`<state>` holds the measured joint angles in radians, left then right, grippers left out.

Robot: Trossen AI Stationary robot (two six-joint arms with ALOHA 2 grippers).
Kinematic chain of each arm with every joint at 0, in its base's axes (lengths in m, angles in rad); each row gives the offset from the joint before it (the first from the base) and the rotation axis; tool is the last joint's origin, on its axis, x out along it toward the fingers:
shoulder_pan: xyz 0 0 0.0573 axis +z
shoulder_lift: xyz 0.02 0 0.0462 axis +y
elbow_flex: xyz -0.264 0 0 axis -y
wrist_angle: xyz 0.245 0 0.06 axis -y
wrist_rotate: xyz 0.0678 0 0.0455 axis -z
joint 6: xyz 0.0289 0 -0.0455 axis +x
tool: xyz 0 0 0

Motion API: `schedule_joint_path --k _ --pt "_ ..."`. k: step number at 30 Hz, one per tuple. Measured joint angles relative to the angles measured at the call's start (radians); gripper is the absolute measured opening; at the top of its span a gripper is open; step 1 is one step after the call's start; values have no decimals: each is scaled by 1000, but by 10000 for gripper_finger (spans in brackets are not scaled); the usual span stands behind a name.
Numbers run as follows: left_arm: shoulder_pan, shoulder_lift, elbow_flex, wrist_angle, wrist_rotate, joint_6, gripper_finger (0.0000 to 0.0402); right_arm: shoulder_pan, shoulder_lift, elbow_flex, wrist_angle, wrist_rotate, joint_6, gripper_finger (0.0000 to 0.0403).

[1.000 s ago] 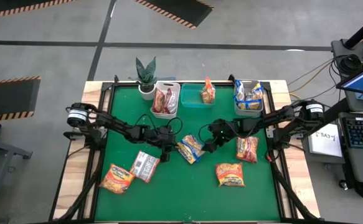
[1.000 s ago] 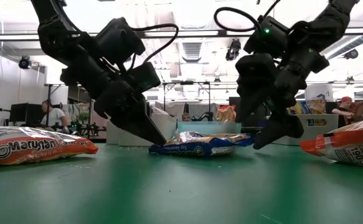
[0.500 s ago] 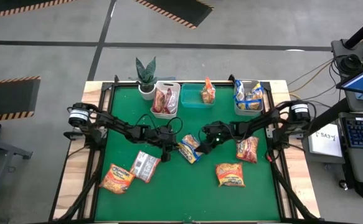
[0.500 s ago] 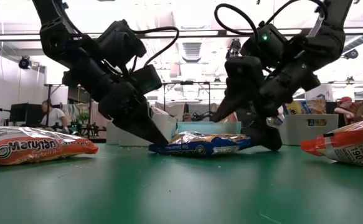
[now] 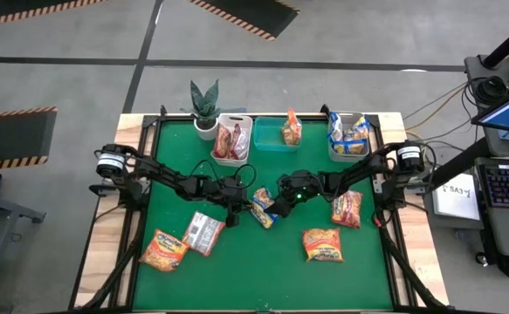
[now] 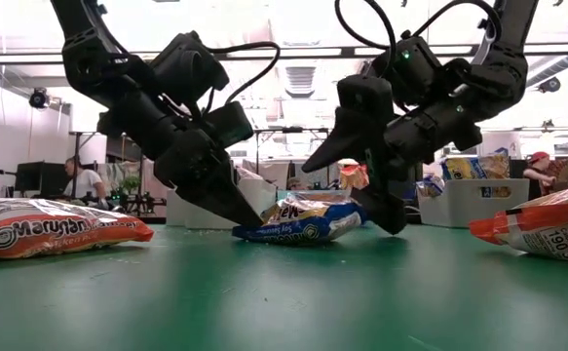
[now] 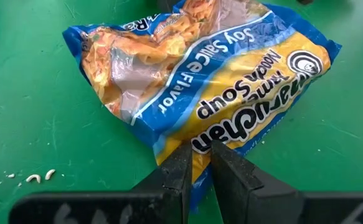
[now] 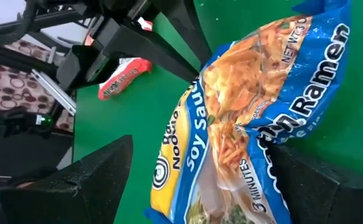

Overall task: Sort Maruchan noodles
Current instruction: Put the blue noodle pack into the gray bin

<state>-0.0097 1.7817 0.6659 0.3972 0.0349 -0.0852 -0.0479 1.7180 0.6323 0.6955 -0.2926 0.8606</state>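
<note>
A blue and yellow Maruchan packet [image 5: 264, 208] lies on the green mat at mid-table, its right end bunched up [image 6: 303, 222]. My left gripper [image 5: 242, 210] is nearly shut, its tips pinching the packet's left end. My right gripper [image 5: 277, 206] is open and slants down over the packet's right end, one finger above it [image 6: 324, 159] and the other on the mat beside it [image 6: 391, 220]. Two packets lie near left: an orange one [image 5: 164, 249] and a pale one [image 5: 203, 232]. Two more lie on the right: a red one [image 5: 347, 208] and an orange one [image 5: 323, 245]. My left gripper pinches the packet's left edge [image 7: 197, 148] between its nearly shut fingertips, slanting down from the table's left; that end stays flat on the mat. My right gripper's lower finger [image 8: 318, 180] meets the packet's right end [image 8: 274, 140] from the right, and that end is bunched upward.
Along the far edge stand a white bin [image 5: 233, 139], a teal bin [image 5: 278, 137] and a grey bin [image 5: 348, 136], each with packets inside. A potted plant [image 5: 205, 109] stands left of the white bin. Bare mat lies near the front edge.
My right gripper has moved toward the table's left and over the blue packet, tipping so that its fingers straddle the packet's right end. That end has been pushed leftward and has risen into a hump, while the left end under my left gripper has stayed put.
</note>
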Motion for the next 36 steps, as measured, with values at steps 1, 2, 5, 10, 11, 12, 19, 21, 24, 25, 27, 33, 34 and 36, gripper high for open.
schedule_joint_path --k 1,2,5,10,11,12,19,21,24,25,27,33,34,36 --pt "0 0 -1 4 0 0 39 0 2 1 0 2 0 326" --pt "0 0 -1 6 0 1 39 0 5 1 -2 3 0 325" --pt "0 1 -1 11 0 1 39 0 13 1 6 24 7 305" --pt "0 1 -1 12 -1 1 39 0 29 1 30 28 8 234" --pt "0 1 -1 13 -1 1 39 0 29 1 30 28 7 220" --pt "0 1 -1 14 -1 1 39 0 29 1 30 30 6 208" --pt "0 2 -1 24 -2 1 39 0 30 1 30 32 0 146" --pt "0 2 -2 26 -2 0 39 0 30 1 30 33 -6 132" --pt "0 2 -2 26 -2 -2 39 0 30 1 29 41 -7 104" --pt "0 2 -1 27 -2 -3 39 0 30 1 29 45 -7 93" --pt "0 2 -1 27 -2 -3 39 1 30 1 29 50 -8 66" --pt "0 -12 -2 15 -3 -2 39 0 28 1 28 53 -23 19" --pt "1 -21 -3 2 -4 5 39 0 27 1 28 55 -25 19" --pt "1 -43 -4 -31 -23 21 39 0 25 1 27 58 -35 18"
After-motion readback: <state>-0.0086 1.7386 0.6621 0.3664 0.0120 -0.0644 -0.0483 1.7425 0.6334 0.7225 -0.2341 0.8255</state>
